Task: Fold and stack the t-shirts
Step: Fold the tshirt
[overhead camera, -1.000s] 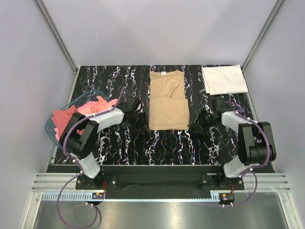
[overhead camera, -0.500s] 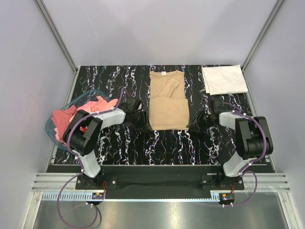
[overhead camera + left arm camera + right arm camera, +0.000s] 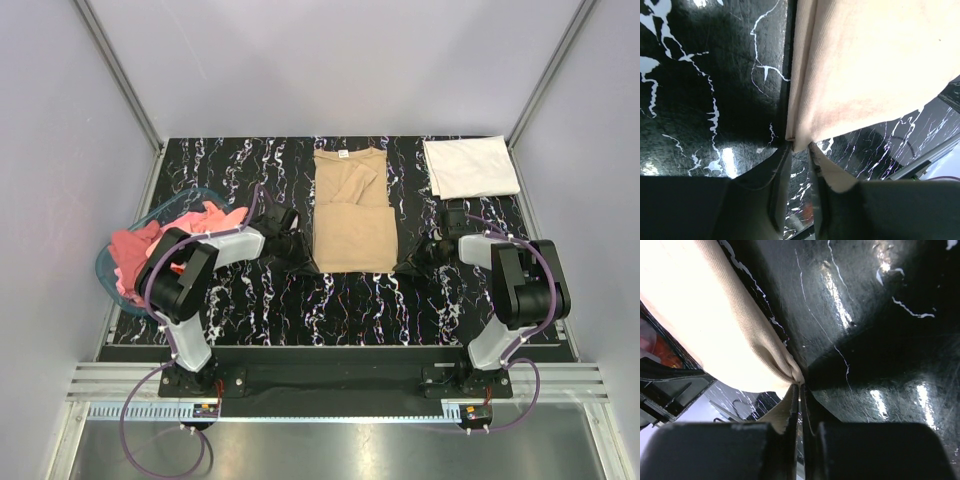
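Note:
The tan t-shirt (image 3: 352, 210) lies flat mid-table, sleeves folded in, white neck label at the far end. My left gripper (image 3: 303, 264) is at its near left corner. In the left wrist view the jaws (image 3: 800, 148) stand narrowly open, with the corner of the tan cloth (image 3: 865, 65) between the fingertips. My right gripper (image 3: 406, 264) is at the near right corner. In the right wrist view its fingers (image 3: 800, 386) are pressed almost together on the edge of the tan fabric (image 3: 705, 305). A folded white t-shirt (image 3: 470, 166) lies at the back right. Pink and salmon t-shirts (image 3: 140, 248) fill the basket.
A translucent blue basket (image 3: 104, 264) sits at the table's left edge, beside the left arm. Grey walls and metal rails close the table on the left, right and back. Black marbled tabletop (image 3: 350, 305) shows between the shirt and the arm bases.
Both grippers stayed at the tan t-shirt's near corners. Both sets of jaws narrowed. The right one closed on the cloth.

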Controlling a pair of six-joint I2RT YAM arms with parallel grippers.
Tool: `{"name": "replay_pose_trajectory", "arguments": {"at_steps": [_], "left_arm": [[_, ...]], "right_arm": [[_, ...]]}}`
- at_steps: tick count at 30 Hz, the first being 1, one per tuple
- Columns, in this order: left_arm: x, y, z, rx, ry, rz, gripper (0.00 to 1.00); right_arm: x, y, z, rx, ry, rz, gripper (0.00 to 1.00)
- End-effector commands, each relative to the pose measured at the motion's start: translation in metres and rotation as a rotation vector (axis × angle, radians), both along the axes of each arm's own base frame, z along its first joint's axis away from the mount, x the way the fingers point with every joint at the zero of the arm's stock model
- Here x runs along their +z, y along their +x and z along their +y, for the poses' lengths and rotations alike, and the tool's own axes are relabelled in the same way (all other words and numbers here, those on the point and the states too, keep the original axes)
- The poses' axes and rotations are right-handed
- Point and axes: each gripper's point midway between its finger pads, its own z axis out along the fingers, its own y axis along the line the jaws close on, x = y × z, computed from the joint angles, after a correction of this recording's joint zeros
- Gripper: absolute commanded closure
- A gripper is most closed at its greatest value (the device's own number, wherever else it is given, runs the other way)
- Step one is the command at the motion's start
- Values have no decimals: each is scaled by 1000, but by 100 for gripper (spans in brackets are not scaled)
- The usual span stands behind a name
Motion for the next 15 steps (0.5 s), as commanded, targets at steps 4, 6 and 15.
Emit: {"name": "replay_pose_trajectory", "arguments": {"at_steps": [4, 6, 15], "left_arm": [[-11, 9, 9, 21, 48, -24, 91], [-7, 11, 8, 21, 42, -35, 100], [20, -10, 11, 24, 2, -54, 100]], "right_arm": [[-9, 1, -4, 15, -47, -16, 100], [-8, 1, -4, 20, -49, -22, 100], [6, -19, -18, -34, -118, 3, 100]]}}
